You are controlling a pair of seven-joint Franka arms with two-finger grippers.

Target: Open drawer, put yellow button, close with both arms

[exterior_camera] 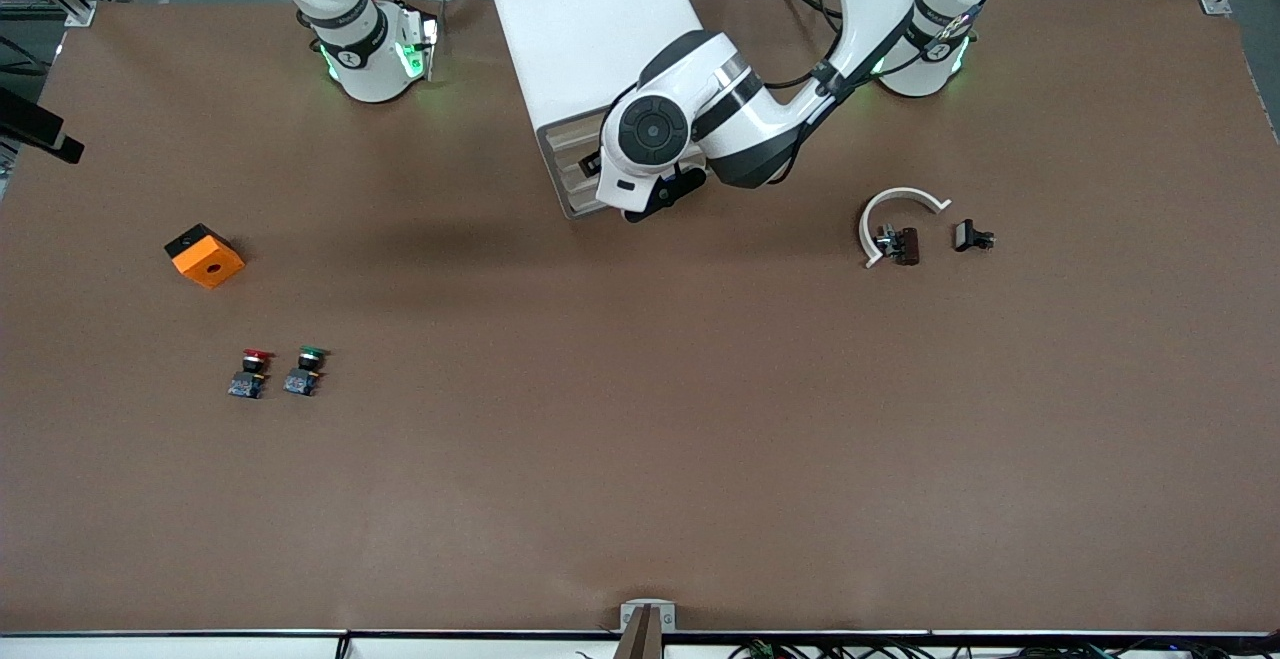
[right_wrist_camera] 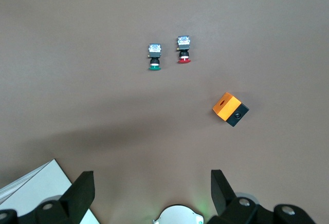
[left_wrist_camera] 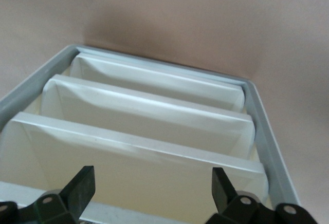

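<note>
The white cabinet (exterior_camera: 590,29) stands between the arms' bases. My left gripper (exterior_camera: 655,197) is at its drawer fronts and hides most of them in the front view. In the left wrist view this gripper (left_wrist_camera: 152,190) is open and empty, just over the stacked cream fronts. The uppermost drawer (left_wrist_camera: 123,211) shows only as a pale rim between the fingers (left_wrist_camera: 82,188); the lower drawers (left_wrist_camera: 149,111) lie past it. My right gripper (right_wrist_camera: 152,190) is open and empty, held high near its own base, waiting. The yellow button is out of view.
An orange block with a black side (exterior_camera: 204,255) lies toward the right arm's end. A red-capped button (exterior_camera: 250,372) and a green-capped button (exterior_camera: 304,370) stand nearer the camera. A white curved piece (exterior_camera: 890,209) and small dark parts (exterior_camera: 972,236) lie toward the left arm's end.
</note>
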